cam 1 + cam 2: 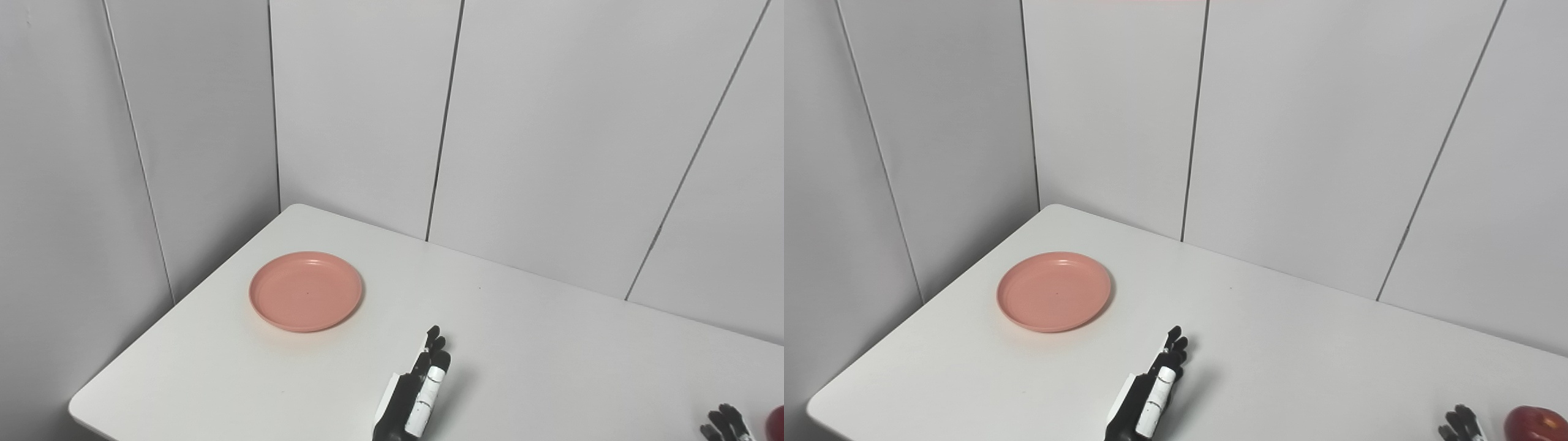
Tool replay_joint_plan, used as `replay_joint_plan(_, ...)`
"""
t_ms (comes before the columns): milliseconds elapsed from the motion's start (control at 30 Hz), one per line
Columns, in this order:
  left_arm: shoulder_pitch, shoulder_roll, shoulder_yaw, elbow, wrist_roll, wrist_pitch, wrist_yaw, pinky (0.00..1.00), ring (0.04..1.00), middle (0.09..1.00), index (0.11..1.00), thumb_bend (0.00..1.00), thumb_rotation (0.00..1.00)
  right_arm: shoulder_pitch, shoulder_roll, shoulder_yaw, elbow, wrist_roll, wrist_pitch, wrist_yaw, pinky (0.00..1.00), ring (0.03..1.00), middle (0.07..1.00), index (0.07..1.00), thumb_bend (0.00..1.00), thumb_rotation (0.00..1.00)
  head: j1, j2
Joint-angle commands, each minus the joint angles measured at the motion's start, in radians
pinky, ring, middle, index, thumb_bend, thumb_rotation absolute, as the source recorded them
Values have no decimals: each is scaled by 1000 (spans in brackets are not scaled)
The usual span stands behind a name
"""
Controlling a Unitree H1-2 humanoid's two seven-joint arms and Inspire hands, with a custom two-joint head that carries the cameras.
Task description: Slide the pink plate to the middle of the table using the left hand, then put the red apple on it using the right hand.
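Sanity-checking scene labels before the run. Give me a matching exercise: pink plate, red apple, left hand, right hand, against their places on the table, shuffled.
Things:
1. pink plate
2. red apple
3. left hand
4. right hand

Places:
A. bottom right corner, at the picture's edge
B. near the table's far left corner, empty
C. bottom edge, just left of the apple
D. bottom centre, fingers extended, right of the plate

Pairs: 1-B, 2-A, 3-D, 4-C

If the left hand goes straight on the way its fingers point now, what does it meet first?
Probably nothing on the table: the left hand points up and slightly right, passing right of the pink plate toward the wall.
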Motion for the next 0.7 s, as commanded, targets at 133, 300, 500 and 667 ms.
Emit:
replay_joint_plan(133,-27,-3,23,-47,-33,80,-30,1000,1000,1000,1000,771,1000,40,12,9,12,-12,-18,-11,1000,973,967,972,990,1000,-11,4)
replay_joint_plan(300,-72,14,43,-89,-44,126,-49,1000,1000,1000,1000,798,1000,40,21,16,13,-16,-20,-12,1000,968,963,966,1000,1000,-20,-4)
replay_joint_plan(500,-121,28,78,-142,-73,161,-74,1000,1000,1000,1000,798,1000,37,29,33,11,-31,-12,-21,1000,969,967,963,1000,1000,-30,-13)
replay_joint_plan(667,-167,56,109,-216,-117,245,-95,1000,1000,1000,1000,807,1000,36,35,38,1,-22,-3,-15,1000,971,967,954,1000,1000,-33,-15)
